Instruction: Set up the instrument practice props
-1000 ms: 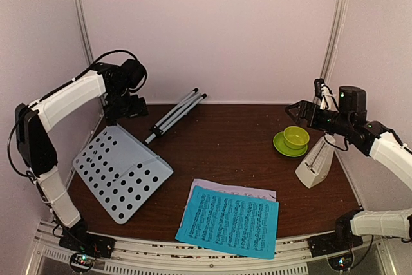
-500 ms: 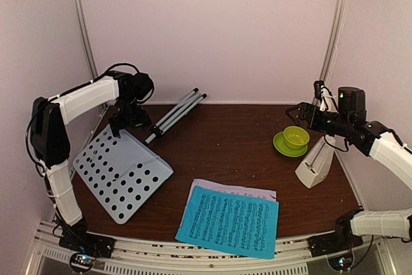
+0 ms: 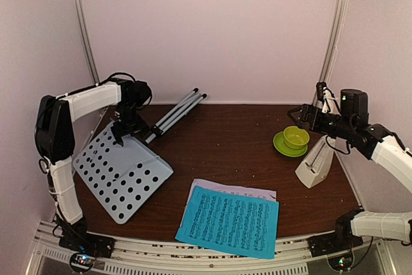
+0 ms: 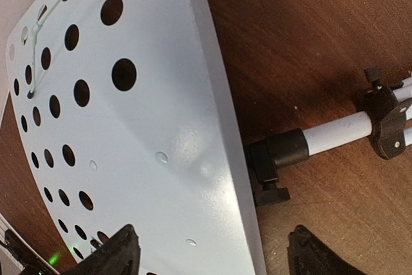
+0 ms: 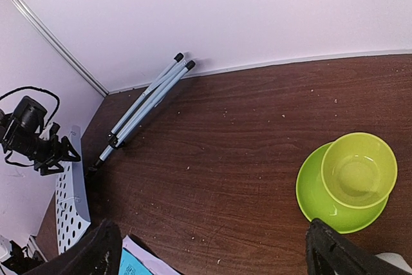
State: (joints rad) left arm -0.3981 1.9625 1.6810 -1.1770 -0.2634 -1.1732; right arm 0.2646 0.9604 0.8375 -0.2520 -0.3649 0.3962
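Left gripper (image 4: pixel 212 257): jaws apart, straddling the far edge of the stand desk (image 3: pixel 122 172).
Stand desk: lies far left, joined to the tripod legs (image 3: pixel 175 114).
Right gripper (image 5: pixel 219 252): jaws apart, hovering far right by the cup (image 3: pixel 296 137).
Cyan sheet (image 3: pixel 228 221): near centre, overlapping the lilac sheet (image 3: pixel 235 188).
Metronome (image 3: pixel 315 165): upright, right.

Left pincer (image 4: pixel 212 252), right pincer (image 5: pixel 215 249) — both agape.

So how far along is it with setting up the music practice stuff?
Barely begun. Done: only the metronome stands upright. In hand: the left fingers hang open astride the edge of the stand desk, which lies on the table with its tripod legs folded. Left: raise the stand and put the cyan sheet and lilac sheet on it. The right fingers hold nothing.
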